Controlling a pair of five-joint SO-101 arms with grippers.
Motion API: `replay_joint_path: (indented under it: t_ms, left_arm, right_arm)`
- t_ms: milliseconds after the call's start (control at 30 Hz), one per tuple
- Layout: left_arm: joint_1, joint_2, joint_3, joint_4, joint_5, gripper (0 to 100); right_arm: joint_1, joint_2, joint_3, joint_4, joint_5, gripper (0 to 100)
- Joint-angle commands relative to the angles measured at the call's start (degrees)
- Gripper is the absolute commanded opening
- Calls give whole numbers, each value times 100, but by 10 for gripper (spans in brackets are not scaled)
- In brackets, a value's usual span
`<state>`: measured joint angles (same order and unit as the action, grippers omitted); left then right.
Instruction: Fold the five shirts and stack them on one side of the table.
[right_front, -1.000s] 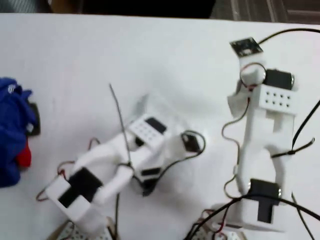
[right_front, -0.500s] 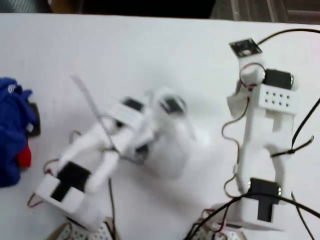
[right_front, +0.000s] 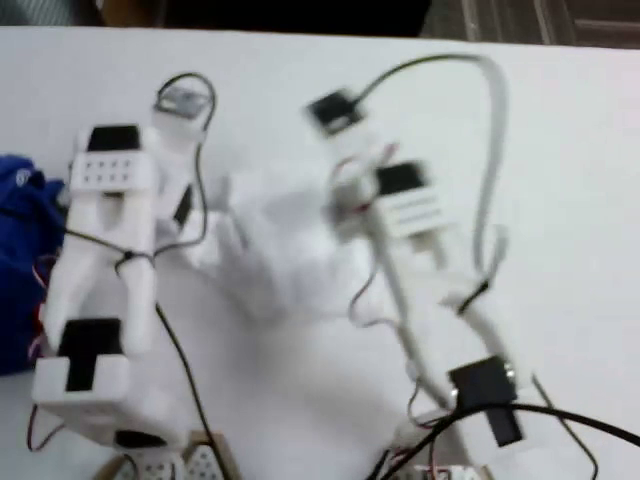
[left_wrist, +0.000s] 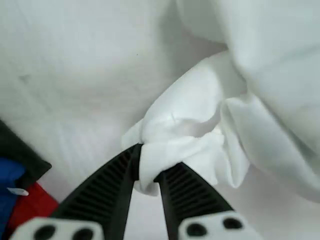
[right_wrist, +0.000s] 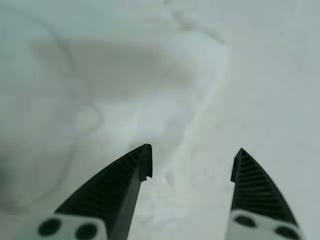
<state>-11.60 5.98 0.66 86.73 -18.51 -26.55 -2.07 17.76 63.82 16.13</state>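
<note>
- Since 1 s ago, high view: left arm (right_front: 100, 270) has swung from mid-tabletop (right_front: 570, 140) over to the blue shirt pile (right_front: 18, 260). Right arm (right_front: 420, 220) has come in from the far side to centre.
- High view now: white shirt (right_front: 275, 265) lies crumpled btwn my two arms, near centre. Blue shirt pile sits at the tabletop edge, just beside the left arm.
- L wrist view: left claw (left_wrist: 147, 172) is clenched on a bunched fold of the white shirt. Red cloth (left_wrist: 30, 212) and blue cloth lie nearby.
- R wrist view: right claw (right_wrist: 192, 160) is spread wide, gripping nothing, above white shirt fabric.
</note>
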Motion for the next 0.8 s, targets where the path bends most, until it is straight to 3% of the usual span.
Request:
replay_joint_path:
  t_ms: [0, 233, 367, 767]
  left_arm:
    - [-229, -273, -444, 316, 53, 25]
    - [-484, -273, -1604, 1213, 62, 25]
    - [-466, -273, -1842, 1451, 79, 25]
    - [-501, -229, -1824, 1442, 53, 25]
  right_arm:
    - [-585, 4, 695, -787, -35, 265]
    - [-171, 4, 1767, -1701, -35, 245]
    - [251, 4, 1802, -1745, -26, 20]
    - [1393, -66, 1002, -1297, 343, 21]
